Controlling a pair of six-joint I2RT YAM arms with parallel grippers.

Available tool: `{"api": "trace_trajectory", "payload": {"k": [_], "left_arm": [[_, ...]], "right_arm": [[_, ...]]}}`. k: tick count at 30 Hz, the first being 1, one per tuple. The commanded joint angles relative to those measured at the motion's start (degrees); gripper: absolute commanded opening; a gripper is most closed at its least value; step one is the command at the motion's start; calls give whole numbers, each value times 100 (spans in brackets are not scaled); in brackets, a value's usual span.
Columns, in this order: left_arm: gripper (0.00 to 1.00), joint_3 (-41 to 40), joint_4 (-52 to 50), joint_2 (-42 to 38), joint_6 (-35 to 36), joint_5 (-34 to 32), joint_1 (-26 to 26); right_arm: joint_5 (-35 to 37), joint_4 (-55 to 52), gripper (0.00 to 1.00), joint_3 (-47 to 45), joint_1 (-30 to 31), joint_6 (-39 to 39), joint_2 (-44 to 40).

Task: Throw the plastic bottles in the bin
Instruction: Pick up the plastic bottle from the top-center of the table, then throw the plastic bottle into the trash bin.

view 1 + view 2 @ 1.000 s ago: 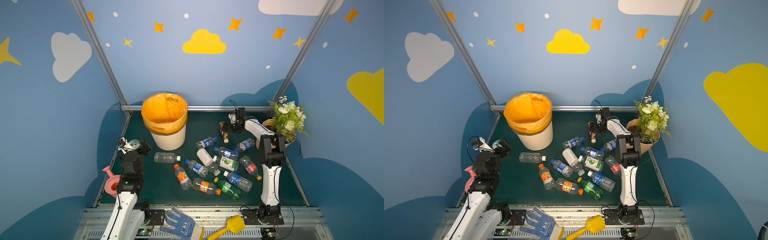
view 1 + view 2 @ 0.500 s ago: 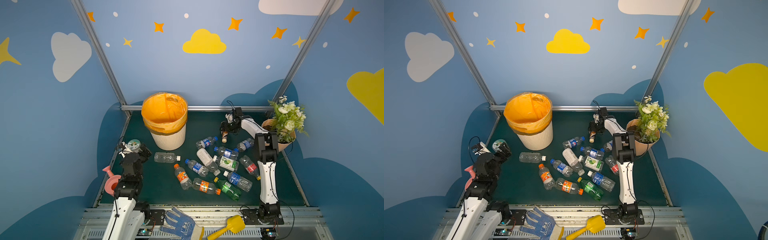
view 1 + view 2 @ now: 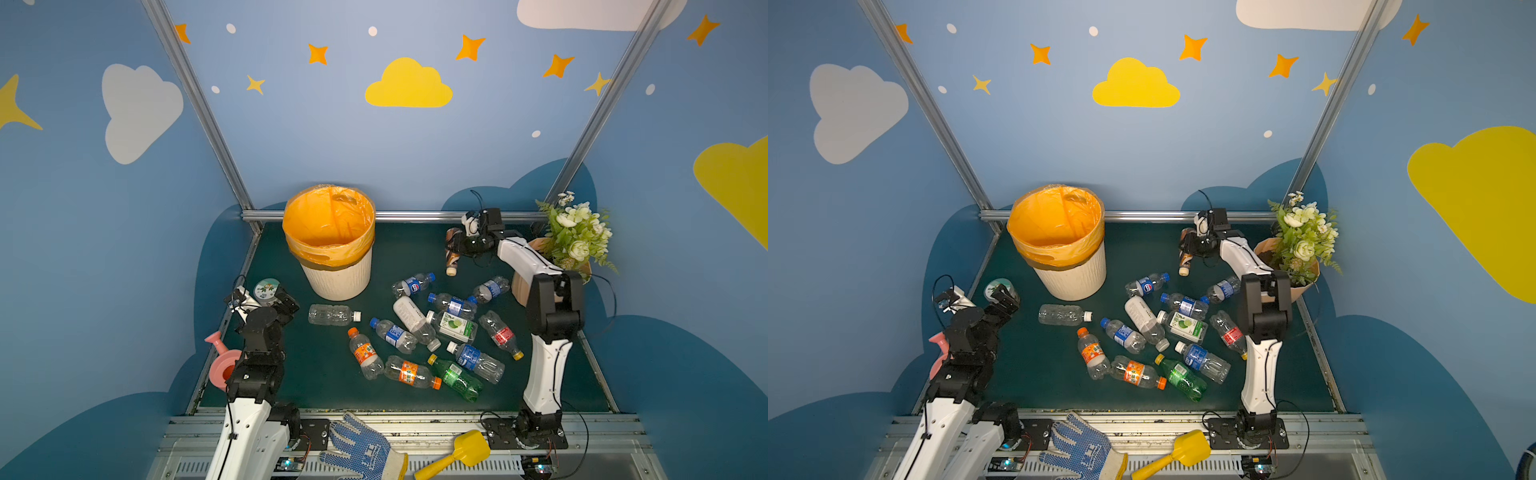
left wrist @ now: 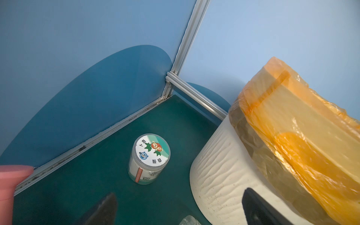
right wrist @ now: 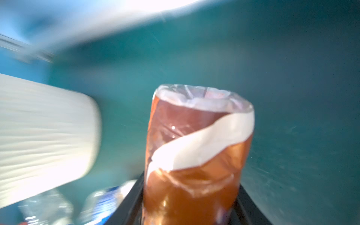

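Brown bottle (image 3: 452, 251) is near the desk's (image 3: 291, 374) far edge, apart from the bin (image 3: 336, 282), clamped in the right end effector (image 3: 462, 245); carry it high over the bin before releasing. Left end effector (image 3: 281, 300) gapes empty.

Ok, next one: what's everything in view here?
ribbed cream-white plastic bin: one, orange-bag lined, far centre-left
small plastic drink bottles: twelve, mostly clear, one green, lying right of bin
brown plastic bottle: one, cream band, gripped beyond the pile
short round jar: one, green-white lid, left of bin
pink plastic watering can: one, left edge
peach flower pot: one, white flowers, right edge
blue-dotted knit glove: one, front rail
yellow plastic scoop: one, front rail
left end effector: one, black, open, near jar
right end effector: one, black, closed on brown bottle
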Motion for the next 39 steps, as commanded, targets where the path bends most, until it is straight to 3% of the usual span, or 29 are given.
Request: {"api": "trace_trajectory", "payload": {"k": [1, 6, 13, 18, 22, 26, 28, 34, 39], "left_arm": [[100, 39, -213, 28, -266, -227, 12], [100, 89, -349, 56, -335, -250, 20], [100, 137, -392, 225, -510, -144, 27], [100, 222, -383, 391, -540, -37, 22], [100, 275, -411, 491, -549, 19, 26], [100, 343, -476, 566, -530, 106, 28], [100, 396, -569, 585, -467, 123, 39], [100, 458, -634, 580, -463, 188, 49], [100, 559, -777, 387, -409, 219, 28]], "right_arm": [[-201, 1151, 50, -274, -23, 366, -1202], [-46, 2377, 52, -779, 189, 687, -2476], [6, 3473, 55, -431, 1059, 931, -2703], [-188, 3201, 56, 958, 1936, 994, -1512], [-645, 1735, 57, 2972, 2418, 933, 78], [-540, -370, 73, 5398, 2629, 262, 1526], [-438, -843, 84, 5965, 2549, 207, 1767], [236, -1013, 90, 5106, 2409, -452, 571], [827, -80, 94, 2869, 2378, -1132, -1343]]}}
